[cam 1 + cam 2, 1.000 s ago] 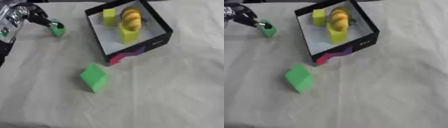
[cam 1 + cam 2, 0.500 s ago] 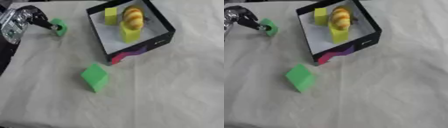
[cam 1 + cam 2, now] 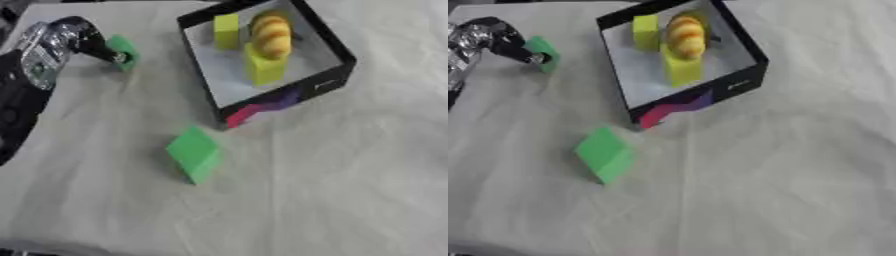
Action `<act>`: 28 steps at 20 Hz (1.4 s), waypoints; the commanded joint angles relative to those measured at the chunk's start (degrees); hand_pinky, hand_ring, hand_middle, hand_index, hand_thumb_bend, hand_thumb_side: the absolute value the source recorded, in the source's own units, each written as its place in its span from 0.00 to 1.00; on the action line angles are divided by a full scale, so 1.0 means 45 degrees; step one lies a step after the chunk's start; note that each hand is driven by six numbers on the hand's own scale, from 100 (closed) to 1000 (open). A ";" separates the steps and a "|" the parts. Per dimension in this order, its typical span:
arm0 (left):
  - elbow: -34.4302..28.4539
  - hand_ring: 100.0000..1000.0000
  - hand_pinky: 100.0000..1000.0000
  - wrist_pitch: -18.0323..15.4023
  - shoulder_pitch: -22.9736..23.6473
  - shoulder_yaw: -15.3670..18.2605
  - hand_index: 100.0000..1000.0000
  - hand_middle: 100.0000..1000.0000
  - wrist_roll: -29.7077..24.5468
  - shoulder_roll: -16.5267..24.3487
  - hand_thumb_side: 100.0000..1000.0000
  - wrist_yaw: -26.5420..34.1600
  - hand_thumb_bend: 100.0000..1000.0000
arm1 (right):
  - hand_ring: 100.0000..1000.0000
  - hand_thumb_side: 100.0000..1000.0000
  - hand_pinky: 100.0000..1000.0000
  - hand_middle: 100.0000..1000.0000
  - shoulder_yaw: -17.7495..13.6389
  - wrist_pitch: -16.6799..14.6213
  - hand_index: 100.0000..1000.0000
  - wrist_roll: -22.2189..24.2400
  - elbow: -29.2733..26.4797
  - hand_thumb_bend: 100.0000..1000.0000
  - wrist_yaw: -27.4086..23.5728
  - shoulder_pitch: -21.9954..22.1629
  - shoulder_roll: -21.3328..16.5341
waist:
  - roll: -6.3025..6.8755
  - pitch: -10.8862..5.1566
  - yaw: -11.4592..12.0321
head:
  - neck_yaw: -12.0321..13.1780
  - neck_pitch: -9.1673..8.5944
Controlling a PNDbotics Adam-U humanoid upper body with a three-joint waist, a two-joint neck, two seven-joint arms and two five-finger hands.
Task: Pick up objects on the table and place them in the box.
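Note:
A black box (image 3: pixel 334 46) with a white floor stands at the back, slightly right of centre. In it are two yellow blocks (image 3: pixel 226 30) and a yellow and orange striped rounded thing (image 3: pixel 270 35). My left hand (image 3: pixel 80 40) comes in from the left edge with its fingers curled round a small green block (image 3: pixel 123 51), left of the box. A larger green block (image 3: pixel 193 153) lies alone on the white cloth in front of the box. My right hand shows in neither view.
A pink and purple patch (image 3: pixel 262 106) marks the box's near outer corner. White cloth (image 3: pixel 350 175) covers the table, with open room at the right and front.
My left hand is slightly lower at the small green block, which has stayed in place. The larger green block has stayed in place.

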 commanded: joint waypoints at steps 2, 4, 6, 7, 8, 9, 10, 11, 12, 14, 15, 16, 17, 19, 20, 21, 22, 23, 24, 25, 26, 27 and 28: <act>-0.0025 0.77 0.82 -0.0081 -0.0310 0.0137 0.66 0.70 -0.0005 0.0199 0.35 -0.0322 0.37 | 0.67 0.65 0.78 0.64 -0.0107 -0.0011 0.81 0.0048 -0.0058 0.00 0.0045 -0.0106 -0.0274 | 0.0135 -0.0071 -0.0020 | 0.0086 -0.0144; -0.0006 0.77 0.82 -0.0084 -0.0322 0.0152 0.65 0.70 -0.0007 0.0180 0.32 -0.0387 0.33 | 0.67 0.65 0.78 0.64 -0.0110 -0.0011 0.81 0.0054 -0.0048 0.00 0.0046 -0.0098 -0.0276 | 0.0138 -0.0087 -0.0019 | 0.0083 -0.0123; -0.0007 0.76 0.80 -0.0089 -0.0337 0.0162 0.63 0.68 -0.0006 0.0160 0.28 -0.0404 0.29 | 0.67 0.65 0.78 0.64 -0.0111 -0.0010 0.81 0.0059 -0.0038 0.00 0.0041 -0.0092 -0.0281 | 0.0142 -0.0110 -0.0019 | 0.0089 -0.0095; -0.0011 0.76 0.80 -0.0088 -0.0342 0.0164 0.63 0.68 0.0000 0.0150 0.28 -0.0401 0.28 | 0.67 0.65 0.78 0.64 -0.0110 -0.0009 0.81 0.0062 -0.0032 0.00 0.0036 -0.0091 -0.0284 | 0.0143 -0.0123 -0.0020 | 0.0087 -0.0083; -0.0014 0.75 0.80 -0.0077 -0.0350 0.0168 0.62 0.67 0.0011 0.0137 0.23 -0.0390 0.24 | 0.67 0.65 0.78 0.65 -0.0106 -0.0010 0.81 0.0069 -0.0030 0.00 0.0030 -0.0090 -0.0288 | 0.0143 -0.0139 -0.0020 | 0.0085 -0.0075; -0.0023 0.75 0.79 -0.0067 -0.0364 0.0172 0.61 0.67 0.0021 0.0124 0.21 -0.0368 0.23 | 0.67 0.65 0.78 0.65 -0.0104 -0.0011 0.81 0.0074 -0.0027 0.00 0.0024 -0.0089 -0.0291 | 0.0141 -0.0156 -0.0017 | 0.0082 -0.0060; -0.0053 0.74 0.78 -0.0066 -0.0383 0.0179 0.59 0.65 0.0020 0.0112 0.14 -0.0317 0.19 | 0.67 0.65 0.78 0.65 -0.0103 -0.0013 0.81 0.0078 -0.0024 0.00 0.0017 -0.0084 -0.0294 | 0.0137 -0.0178 -0.0012 | 0.0069 -0.0038; -0.0103 0.73 0.78 -0.0067 -0.0402 0.0183 0.58 0.64 0.0004 0.0112 0.11 -0.0231 0.17 | 0.67 0.65 0.78 0.65 -0.0104 -0.0017 0.81 0.0081 -0.0022 0.00 0.0009 -0.0075 -0.0297 | 0.0132 -0.0199 -0.0004 | 0.0050 -0.0017; -0.0185 0.72 0.77 -0.0076 -0.0429 0.0184 0.56 0.63 -0.0024 0.0124 0.04 -0.0119 0.13 | 0.67 0.65 0.78 0.65 -0.0104 -0.0021 0.81 0.0083 -0.0020 0.00 0.0001 -0.0065 -0.0305 | 0.0129 -0.0228 0.0006 | 0.0020 0.0007; -0.0507 0.70 0.75 -0.0102 -0.0481 0.0188 0.54 0.60 -0.0117 0.0196 0.00 0.0218 0.06 | 0.67 0.64 0.78 0.65 -0.0104 -0.0031 0.81 0.0085 -0.0017 0.00 -0.0020 -0.0045 -0.0326 | 0.0126 -0.0291 0.0030 | -0.0052 0.0049; -0.0771 0.69 0.75 -0.0111 -0.0515 0.0182 0.52 0.59 -0.0156 0.0263 0.00 0.0417 0.03 | 0.67 0.64 0.78 0.65 -0.0104 -0.0037 0.81 0.0085 -0.0016 0.00 -0.0031 -0.0030 -0.0340 | 0.0126 -0.0323 0.0042 | -0.0085 0.0072; -0.1085 0.67 0.73 -0.0113 -0.0561 0.0155 0.50 0.57 -0.0180 0.0343 0.00 0.0594 0.00 | 0.67 0.64 0.78 0.65 -0.0103 -0.0043 0.81 0.0086 -0.0014 0.00 -0.0040 -0.0017 -0.0356 | 0.0130 -0.0353 0.0051 | -0.0105 0.0094; -0.1499 0.66 0.73 -0.0151 -0.0639 0.0114 0.49 0.57 -0.0203 0.0440 0.00 0.0766 0.00 | 0.67 0.64 0.78 0.65 -0.0100 -0.0047 0.81 0.0087 -0.0011 0.00 -0.0048 -0.0005 -0.0374 | 0.0138 -0.0383 0.0058 | -0.0113 0.0112; -0.2445 0.65 0.72 -0.0240 -0.0875 -0.0040 0.48 0.56 -0.0307 0.0603 0.01 0.1015 0.00 | 0.67 0.64 0.78 0.65 -0.0096 -0.0055 0.81 0.0089 -0.0006 0.00 -0.0060 0.0012 -0.0410 | 0.0158 -0.0435 0.0059 | -0.0136 0.0132; -0.2907 0.65 0.72 -0.0287 -0.1031 -0.0138 0.48 0.56 -0.0382 0.0627 0.01 0.1141 0.00 | 0.67 0.64 0.78 0.65 -0.0091 -0.0056 0.81 0.0092 -0.0002 0.00 -0.0066 0.0015 -0.0426 | 0.0167 -0.0458 0.0051 | -0.0139 0.0141; -0.3386 0.65 0.72 -0.0427 -0.1252 -0.0270 0.48 0.56 -0.0477 0.0595 0.01 0.1307 0.00 | 0.67 0.64 0.78 0.65 -0.0076 -0.0057 0.81 0.0106 0.0002 0.00 -0.0076 0.0009 -0.0442 | 0.0176 -0.0483 0.0048 | -0.0133 0.0152; -0.3752 0.65 0.72 -0.0541 -0.1445 -0.0395 0.48 0.56 -0.0571 0.0548 0.02 0.1460 0.00 | 0.67 0.64 0.78 0.65 -0.0059 -0.0057 0.81 0.0124 0.0005 0.00 -0.0088 -0.0004 -0.0452 | 0.0184 -0.0504 0.0040 | -0.0121 0.0160; -0.4072 0.65 0.72 -0.0685 -0.1709 -0.0566 0.48 0.56 -0.0671 0.0423 0.02 0.1585 0.00 | 0.67 0.64 0.78 0.65 -0.0026 -0.0053 0.81 0.0156 0.0008 0.00 -0.0106 -0.0036 -0.0459 | 0.0194 -0.0526 0.0021 | -0.0103 0.0161; -0.4270 0.65 0.72 -0.0786 -0.1958 -0.0735 0.48 0.56 -0.0763 0.0250 0.02 0.1635 0.00 | 0.67 0.64 0.78 0.65 0.0012 -0.0047 0.81 0.0195 0.0011 0.00 -0.0129 -0.0083 -0.0463 | 0.0204 -0.0543 -0.0010 | -0.0079 0.0155; -0.4370 0.65 0.72 -0.0874 -0.2177 -0.0868 0.48 0.56 -0.0837 -0.0004 0.02 0.1637 0.00 | 0.67 0.64 0.78 0.65 0.0053 -0.0043 0.81 0.0240 0.0007 0.00 -0.0157 -0.0149 -0.0466 | 0.0220 -0.0551 -0.0064 | -0.0037 0.0141; -0.4392 0.65 0.72 -0.0951 -0.2348 -0.0936 0.47 0.56 -0.0866 -0.0328 0.03 0.1604 0.00 | 0.67 0.64 0.78 0.65 0.0095 -0.0037 0.81 0.0288 0.0001 0.00 -0.0190 -0.0232 -0.0469 | 0.0241 -0.0543 -0.0136 | 0.0024 0.0108; -0.4358 0.64 0.72 -0.1019 -0.2471 -0.0955 0.47 0.56 -0.0835 -0.0668 0.03 0.1529 0.00 | 0.67 0.64 0.78 0.65 0.0138 -0.0028 0.81 0.0336 -0.0006 0.00 -0.0224 -0.0332 -0.0465 | 0.0263 -0.0521 -0.0230 | 0.0097 0.0054; -0.4247 0.64 0.72 -0.1067 -0.2562 -0.0956 0.47 0.56 -0.0770 -0.0988 0.03 0.1394 0.00 | 0.67 0.64 0.78 0.65 0.0180 -0.0017 0.81 0.0386 -0.0013 0.00 -0.0260 -0.0436 -0.0457 | 0.0283 -0.0493 -0.0340 | 0.0169 -0.0002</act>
